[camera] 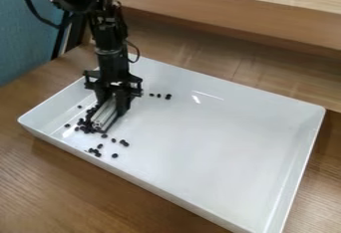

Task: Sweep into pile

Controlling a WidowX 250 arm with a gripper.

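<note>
Over the left part of the white tray (213, 127), the gripper (112, 108) hangs pointing down, shut on a light grey ridged sweeping piece (103, 117). The piece's lower end is at or just above the tray floor. Small black beads (86, 126) are clustered around its left and lower side. More beads (95, 151) lie scattered toward the tray's front left edge, with several (124, 143) just right of them. A short row of beads (159, 95) is to the right of the gripper. Beads directly behind the gripper and piece are hidden.
Raised walls edge the tray, which stands on a brown wooden table (73, 184). A wooden ledge (233, 15) runs along the back. Blue fabric (27, 38) is at the upper left, beside the arm.
</note>
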